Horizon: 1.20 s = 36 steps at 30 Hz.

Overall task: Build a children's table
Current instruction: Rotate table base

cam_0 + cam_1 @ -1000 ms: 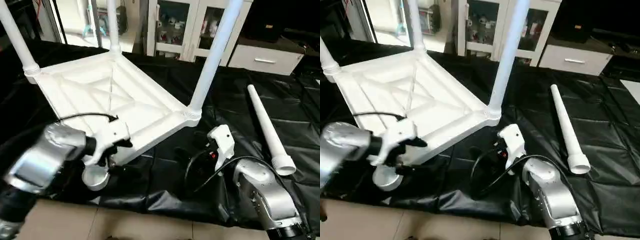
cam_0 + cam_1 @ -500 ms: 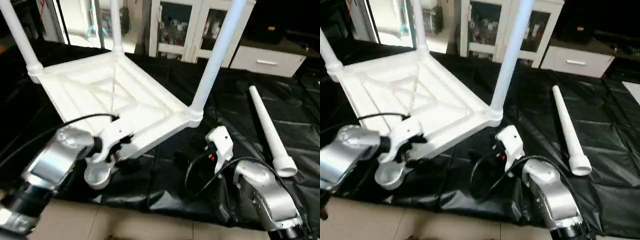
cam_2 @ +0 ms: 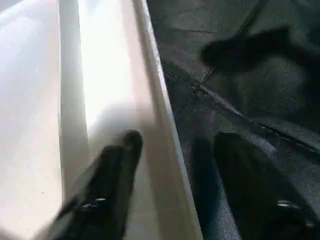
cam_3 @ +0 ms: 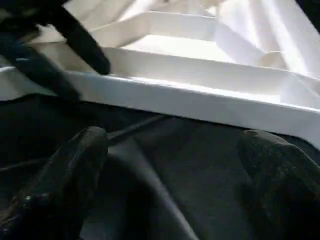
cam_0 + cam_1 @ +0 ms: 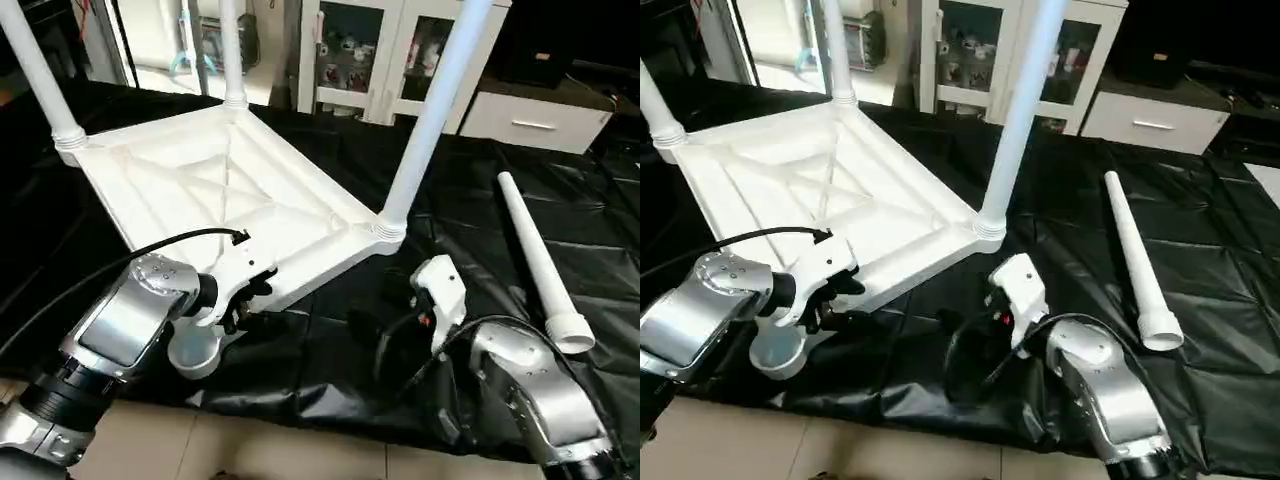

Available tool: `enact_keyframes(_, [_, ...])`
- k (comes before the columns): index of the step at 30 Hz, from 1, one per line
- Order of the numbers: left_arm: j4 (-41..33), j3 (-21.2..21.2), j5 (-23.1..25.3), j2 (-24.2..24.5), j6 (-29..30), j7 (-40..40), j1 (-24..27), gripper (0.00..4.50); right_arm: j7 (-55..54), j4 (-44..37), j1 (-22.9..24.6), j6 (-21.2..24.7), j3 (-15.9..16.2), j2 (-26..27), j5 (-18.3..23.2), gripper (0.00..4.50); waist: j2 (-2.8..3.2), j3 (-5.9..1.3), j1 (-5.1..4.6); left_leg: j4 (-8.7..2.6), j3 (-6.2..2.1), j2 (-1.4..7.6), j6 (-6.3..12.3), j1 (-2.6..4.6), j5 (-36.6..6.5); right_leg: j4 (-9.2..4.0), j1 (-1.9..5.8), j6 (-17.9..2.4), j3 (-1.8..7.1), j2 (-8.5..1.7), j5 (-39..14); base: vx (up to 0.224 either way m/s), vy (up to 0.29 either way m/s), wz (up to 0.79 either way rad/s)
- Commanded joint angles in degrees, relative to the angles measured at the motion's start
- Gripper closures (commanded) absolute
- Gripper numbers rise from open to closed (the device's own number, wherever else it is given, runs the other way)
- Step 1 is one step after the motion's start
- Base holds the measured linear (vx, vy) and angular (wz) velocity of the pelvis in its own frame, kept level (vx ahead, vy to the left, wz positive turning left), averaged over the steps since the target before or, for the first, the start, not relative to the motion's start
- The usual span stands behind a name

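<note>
Now table top [image 5: 230,190] rim between left gripper [image 5: 243,303] jaws.

The three upright legs [image 5: 432,110] fitted in the children's table [image 5: 220,190] run out past the upper edge, so their far ends cannot be seen. The left gripper [image 5: 243,305] covers part of the near rim beside the empty corner socket [image 5: 195,350]. One left finger [image 3: 107,175] lies inside the rim, the other outside it (whether either pad presses the plastic cannot be told). The right gripper [image 5: 415,300] has its fingertips hidden behind its white housing. Cabinet contents [image 5: 350,50] at the far side are too small to identify.
</note>
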Motion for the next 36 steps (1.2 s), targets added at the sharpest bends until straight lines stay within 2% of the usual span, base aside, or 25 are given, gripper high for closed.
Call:
enact_keyframes(1, [1.10,-0.48,0.50,-1.50,0.68,1.36,-1.11,2.04,-0.45,-0.24,-0.38,0.23,-0.30,-0.15,-0.07,0.00,0.60,-3.33,-0.13,-4.41,0.31,0.11,-0.14,-0.09,-12.92,-3.62,3.13,-7.64,2.45,-2.15,-17.13,0.000,0.000,0.00])
enact_keyframes(5, [5.68,0.37,0.20,-5.70,2.23,4.79,-3.17,2.36,-2.54,1.41,-1.13,-0.47,-1.09,0.48,-1.27,0.00,0.68,-3.32,-0.06,-4.34,0.31,0.03,-0.40,0.01,-13.72,-3.91,2.97,-7.19,2.40,-2.19,-18.91,0.000,0.000,0.00])
enact_keyframes(6, [6.05,0.33,0.28,-5.97,2.34,5.03,-3.37,2.61,-2.64,1.48,-1.14,-0.47,-1.11,0.48,-1.36,0.00,0.64,-3.37,-0.02,-4.23,0.40,-0.06,-0.37,0.08,-13.74,-4.08,2.89,-6.97,2.39,-2.16,-19.19,0.000,0.000,0.00])
enact_keyframes(8, [8.03,0.20,0.69,-7.24,2.57,6.23,-4.40,2.66,-3.10,1.70,-1.14,-0.71,-1.28,0.30,-1.75,0.00,0.62,-3.39,-0.08,-4.30,0.25,-0.06,-0.34,-0.32,-13.12,-3.96,3.21,-6.84,2.36,-2.17,-18.61,0.000,0.000,0.00])
enact_keyframes(9, [8.93,0.12,0.96,-7.83,2.54,6.86,-4.92,2.72,-3.21,1.72,-1.11,-0.78,-1.39,0.24,-1.75,0.00,0.78,-3.48,-0.12,-4.20,0.29,-0.10,-0.28,-0.12,-12.90,-3.98,3.10,-6.96,2.35,-2.13,-17.84,0.000,0.000,0.00])
enact_keyframes(10, [9.26,0.14,1.02,-8.09,2.58,7.08,-5.14,2.87,-3.25,1.66,-1.07,-0.79,-1.45,0.18,-1.75,0.00,0.69,-3.50,-0.12,-4.20,0.25,-0.11,-0.25,-0.22,-12.53,-3.87,3.23,-7.02,2.34,-2.12,-17.27,0.000,0.000,0.00])
enact_keyframes(11, [10.75,0.11,1.17,-9.21,2.62,7.71,-6.12,3.03,-3.42,1.46,-0.84,-0.81,-1.78,-0.05,-1.69,0.00,1.08,-3.58,-0.08,-4.16,0.23,-0.09,-0.17,-0.16,-11.98,-3.73,3.26,-7.31,2.35,-2.11,-16.04,0.000,0.000,0.00])
enact_keyframes(13, [13.15,0.18,1.45,-10.70,2.31,8.55,-7.42,3.14,-3.82,1.40,-0.55,-0.88,-2.05,-0.26,-1.74,0.00,0.88,-3.65,-0.10,-4.05,0.31,-0.14,0.08,-0.26,-11.00,-3.56,3.39,-8.28,2.33,-2.02,-13.55,0.000,0.000,0.00])
enact_keyframes(16, [16.77,-0.06,1.86,-12.61,1.07,9.77,-9.13,3.47,-4.21,1.51,-0.35,-1.07,-2.17,-0.34,-1.85,0.00,0.92,-3.66,-0.07,-4.03,0.34,-0.11,0.39,-0.26,-11.05,-3.53,3.49,-9.01,2.34,-2.05,-12.86,0.000,0.000,0.00])
enact_keyframes(17, [16.77,-0.06,1.86,-12.61,1.07,9.77,-9.13,3.56,-4.21,1.51,-0.35,-1.07,-2.17,-0.34,-1.85,0.00,0.80,-3.64,-0.08,-3.97,0.39,-0.22,0.50,-0.30,-11.14,-3.63,3.50,-8.82,2.32,-2.01,-13.35,0.000,0.000,0.00])
enact_keyframes(19, [21.27,0.27,1.81,-15.54,-0.27,11.58,-11.47,3.67,-4.68,1.68,-0.26,-1.12,-2.29,-0.26,-2.23,0.00,0.84,-3.58,0.15,-3.95,0.40,-0.21,0.56,-0.04,-12.51,-4.03,3.31,-8.17,2.26,-2.14,-16.20,0.000,0.000,0.00])
enact_keyframes(21, [23.64,0.75,1.80,-17.10,-0.96,12.77,-12.61,3.91,-4.88,1.72,-0.21,-1.16,-2.25,-0.27,-2.34,0.00,0.70,-3.46,0.13,-4.05,0.31,-0.26,0.67,-0.31,-13.30,-4.31,3.44,-7.42,2.17,-2.17,-18.17,0.000,0.000,0.00])
enact_keyframes(23, [29.43,1.41,2.26,-20.31,-3.45,15.45,-15.45,4.06,-5.31,2.12,-0.29,-1.41,-2.08,-0.34,-2.74,0.00,0.55,-3.48,0.23,-3.99,0.24,-0.28,0.82,-0.21,-13.91,-4.71,3.35,-6.15,2.05,-2.33,-20.76,0.000,0.000,0.00])
enact_keyframes(26, [32.38,1.83,2.37,-22.03,-4.94,16.82,-17.03,4.26,-5.50,2.34,-0.36,-1.52,-2.04,-0.35,-2.93,0.00,0.38,-3.52,0.26,-3.93,0.16,-0.32,1.19,-0.38,-13.69,-4.91,3.38,-5.30,1.94,-2.32,-21.73,0.000,0.000,0.00])
enact_keyframes(27, [37.93,3.46,2.11,-25.40,-8.78,20.28,-20.02,4.36,-5.73,2.69,-0.50,-1.68,-1.95,-0.36,-3.16,0.00,0.26,-3.53,0.31,-3.85,0.22,-0.48,1.60,-0.56,-13.00,-5.02,3.39,-5.10,1.94,-2.30,-21.62,0.000,0.000,0.00])
enact_keyframes(28, [39.05,3.82,2.03,-26.07,-9.63,20.99,-20.62,4.41,-5.76,2.75,-0.53,-1.71,-1.93,-0.35,-3.20,0.00,0.40,-3.57,0.50,-3.63,0.29,-0.66,1.90,-0.34,-12.91,-5.30,3.19,-5.00,1.78,-2.19,-22.01,0.000,0.000,0.00])
enact_keyframes(29, [42.53,5.61,1.56,-28.27,-12.81,24.67,-22.41,4.43,-5.83,2.83,-0.55,-1.75,-1.89,-0.33,-3.28,0.00,0.35,-3.79,0.62,-3.61,0.26,-0.40,1.93,-0.03,-12.89,-5.09,3.14,-5.36,1.90,-2.30,-20.82,0.000,0.000,0.00])
enact_keyframes(30, [43.13,5.91,1.47,-28.63,-13.41,25.26,-22.72,4.45,-5.83,2.84,-0.55,-1.76,-1.89,-0.32,-3.30,0.00,0.13,-3.81,0.69,-3.49,0.29,-0.53,2.55,-0.32,-11.87,-4.84,3.30,-6.15,1.92,-2.17,-18.18,0.000,0.000,0.00])
enact_keyframes(31, [45.79,7.01,1.04,-29.99,-16.66,27.12,-24.01,4.45,-5.89,2.96,-0.59,-1.82,-1.84,-0.29,-3.38,0.00,0.11,-3.85,0.72,-3.62,0.12,-0.37,2.79,-0.70,-10.83,-4.37,3.65,-6.94,1.93,-2.31,-16.11,0.000,0.000,0.00])
enact_keyframes(32, [46.85,7.78,0.44,-30.98,-18.12,27.81,-24.54,4.48,-5.94,2.97,-0.52,-1.84,-1.74,-0.31,-3.49,0.00,0.02,-3.77,0.70,-3.61,0.13,-0.53,3.07,-0.95,-10.53,-4.47,3.75,-6.75,1.81,-2.17,-16.18,0.000,0.000,0.00])
enact_keyframes(33, [48.78,9.02,-0.76,-32.81,-20.51,27.96,-25.43,4.48,-6.02,3.01,-0.38,-1.90,-1.46,-0.38,-3.79,0.00,0.10,-3.94,0.85,-3.48,0.14,-0.49,3.31,-0.84,-9.77,-4.41,3.78,-6.90,1.83,-2.32,-15.70,0.000,0.000,0.00])
enact_keyframes(35, [50.08,9.81,-1.55,-34.11,-21.60,27.72,-25.99,4.48,-6.07,3.04,-0.24,-1.96,-1.21,-0.48,-4.05,0.00,0.11,-4.22,1.05,-3.30,0.07,-0.30,3.83,-0.91,-7.17,-3.71,3.97,-8.48,1.97,-2.44,-11.14,0.000,0.000,0.00])
enact_keyframes(36, [51.49,10.05,-1.50,-34.95,-22.32,27.80,-26.57,4.21,-6.12,3.05,-0.10,-2.05,-1.01,-0.57,-4.16,0.00,0.18,-4.21,1.06,-3.17,0.23,-0.36,4.46,-0.89,-5.96,-3.53,3.88,-9.69,2.01,-2.35,-8.44,0.000,0.000,0.00])
